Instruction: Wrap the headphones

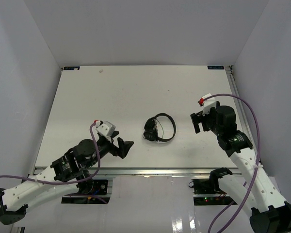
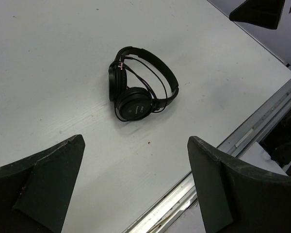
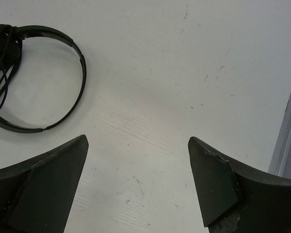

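The black headphones (image 1: pixel 159 128) lie flat near the middle of the white table, ear cups folded together at the left, the thin cord looped around the cups and headband. They also show in the left wrist view (image 2: pixel 140 85) and partly in the right wrist view (image 3: pixel 48 73). My left gripper (image 1: pixel 124 147) is open and empty, left of and nearer than the headphones. My right gripper (image 1: pixel 198 122) is open and empty, to their right. Neither touches them.
The white table (image 1: pixel 111 92) stands inside grey walls. A metal rail (image 1: pixel 150 171) runs along the near edge, also in the left wrist view (image 2: pixel 242 141). Purple cables (image 1: pixel 254 121) hang along both arms. The table's right edge shows in the right wrist view (image 3: pixel 286 126).
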